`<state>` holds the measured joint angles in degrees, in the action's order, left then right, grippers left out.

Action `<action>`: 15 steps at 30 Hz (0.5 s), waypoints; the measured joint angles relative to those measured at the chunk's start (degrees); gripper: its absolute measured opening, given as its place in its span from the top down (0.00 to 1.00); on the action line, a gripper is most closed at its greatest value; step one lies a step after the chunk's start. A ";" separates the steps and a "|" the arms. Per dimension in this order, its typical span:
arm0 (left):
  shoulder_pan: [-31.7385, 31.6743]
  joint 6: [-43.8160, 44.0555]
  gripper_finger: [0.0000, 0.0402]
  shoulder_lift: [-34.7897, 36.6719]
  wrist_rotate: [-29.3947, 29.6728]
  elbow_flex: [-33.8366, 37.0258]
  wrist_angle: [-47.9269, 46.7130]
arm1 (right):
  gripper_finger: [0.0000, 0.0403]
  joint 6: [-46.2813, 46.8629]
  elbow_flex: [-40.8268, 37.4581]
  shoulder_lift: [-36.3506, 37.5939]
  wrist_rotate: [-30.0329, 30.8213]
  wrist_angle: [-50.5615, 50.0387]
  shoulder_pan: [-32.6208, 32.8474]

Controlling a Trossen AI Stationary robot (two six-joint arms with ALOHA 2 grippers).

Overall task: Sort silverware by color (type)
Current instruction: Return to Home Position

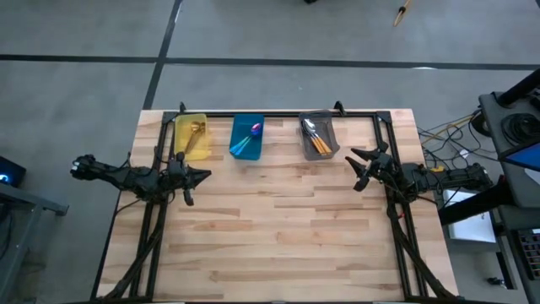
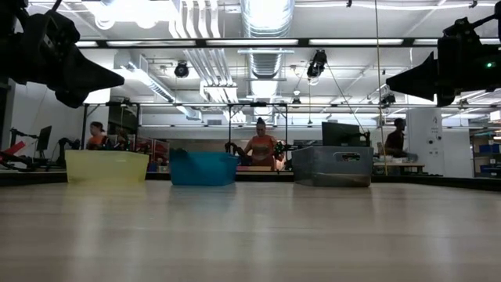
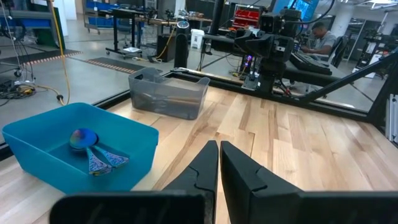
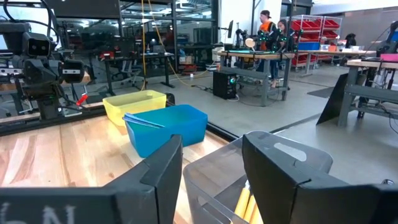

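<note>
The sorting looks done. The thin gold spoons lie in the yellow plastic bin, shiny purple spoons with teal handles in the blue bin, and silver spoons with orange handles in the grey bin. No spoon shows on the wooden table. The left gripper hangs near the yellow bin, fingers pressed together, holding nothing. The right gripper hangs near the grey bin, fingers partly open, also empty.
</note>
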<state>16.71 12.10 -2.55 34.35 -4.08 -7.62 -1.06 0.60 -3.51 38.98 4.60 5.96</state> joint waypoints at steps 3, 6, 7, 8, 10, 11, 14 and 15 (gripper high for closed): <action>0.00 0.00 1.00 0.00 0.00 0.00 0.00 | 0.60 0.00 0.00 0.00 0.00 0.00 0.00; 0.00 0.01 1.00 0.00 0.00 0.00 0.00 | 0.61 0.00 0.00 0.00 0.00 0.00 0.00; 0.00 0.01 1.00 0.00 0.01 0.00 0.00 | 0.61 0.00 0.00 0.00 0.00 0.00 0.00; 0.00 0.01 1.00 0.00 0.01 0.00 0.00 | 0.61 0.00 0.00 0.00 0.00 0.02 0.00; 0.00 0.00 1.00 0.00 0.00 0.00 0.00 | 0.62 0.00 0.00 0.00 0.00 0.00 0.00; 0.00 0.00 1.00 0.00 0.00 0.00 0.00 | 0.62 0.00 0.00 0.00 0.00 0.00 0.00; 0.00 0.01 1.00 0.00 0.01 0.00 0.00 | 0.62 0.00 0.00 0.00 0.00 0.02 0.00; 0.00 0.01 1.00 0.00 0.01 0.00 0.00 | 0.62 0.00 0.00 0.00 0.00 0.01 0.00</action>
<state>16.71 12.11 -2.55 34.35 -4.08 -7.62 -1.06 0.60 -3.51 38.98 4.61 5.96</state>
